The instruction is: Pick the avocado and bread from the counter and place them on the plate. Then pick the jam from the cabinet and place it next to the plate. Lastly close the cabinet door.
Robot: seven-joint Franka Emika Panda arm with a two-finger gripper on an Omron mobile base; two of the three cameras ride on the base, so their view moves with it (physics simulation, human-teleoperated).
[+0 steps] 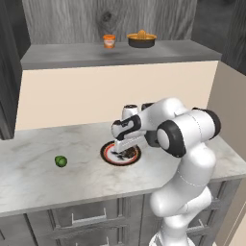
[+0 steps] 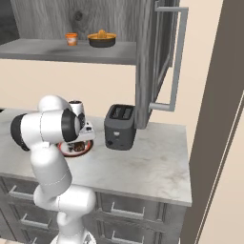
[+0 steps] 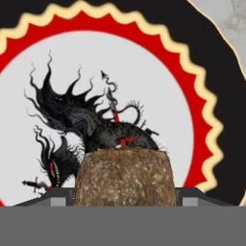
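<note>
The jaws are clenched on the one bread (image 3: 124,177), which sits between the two dark finger tips (image 3: 54,196) in the hand view, above the white part of the plate (image 3: 144,77). In the left base view the gripper (image 1: 128,150) hangs low over that single plate (image 1: 106,153), with the brown chunk right of the plate's middle; whether the bread already touches the plate I cannot tell.

Going left to right across the desk (image 1: 29,158) in the left base view: one avocado (image 1: 60,161) lies alone at about 9 o'clock from the plate, well apart from it; then the plate with the gripper over it; then the white arm (image 1: 187,144) at about 3 o'clock.

On the cabinet (image 1: 120,54) shelf above, one jam (image 1: 109,41) stands at the left and one dark bowl (image 1: 141,40) with orange contents just beside it at its 3 o'clock.

In the right base view, one dark toaster (image 2: 119,127) stands on the desk at 3 o'clock from the plate (image 2: 71,150), and the one cabinet door (image 2: 159,62) stands open above it, its long handle (image 2: 177,59) facing outward.
</note>
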